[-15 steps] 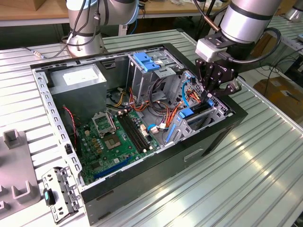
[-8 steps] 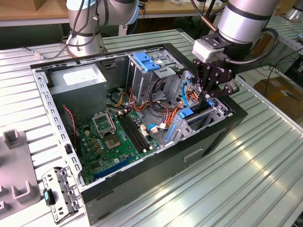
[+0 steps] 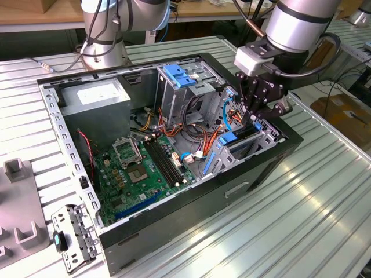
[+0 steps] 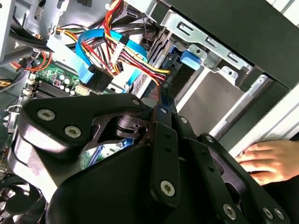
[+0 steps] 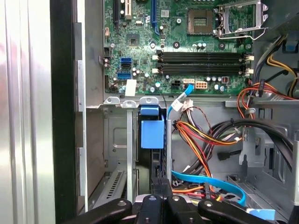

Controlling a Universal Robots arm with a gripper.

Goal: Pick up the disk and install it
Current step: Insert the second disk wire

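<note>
I have the arm reaching in from the exterior view's right, wrist bent so the pincer points down into the open computer case at its near-right corner. The case lies on its side on the ribbed metal worktop.

In the first wrist view the pincer sits directly over a narrow vertical slot in the drive bay, its black links drawn close together around a thin dark edge. That edge looks like the disk, standing on end in the slot with a blue plastic tab at its far end. I cannot tell for certain whether the fingers are clamped on it or merely alongside.

Little of the disk shows: a dark slab between metal walls, blue rail at the end.

Coloured cables run just beside the slot, the motherboard beyond. In the second wrist view a person's hand rests at the worktop's edge, beside the case.
</note>
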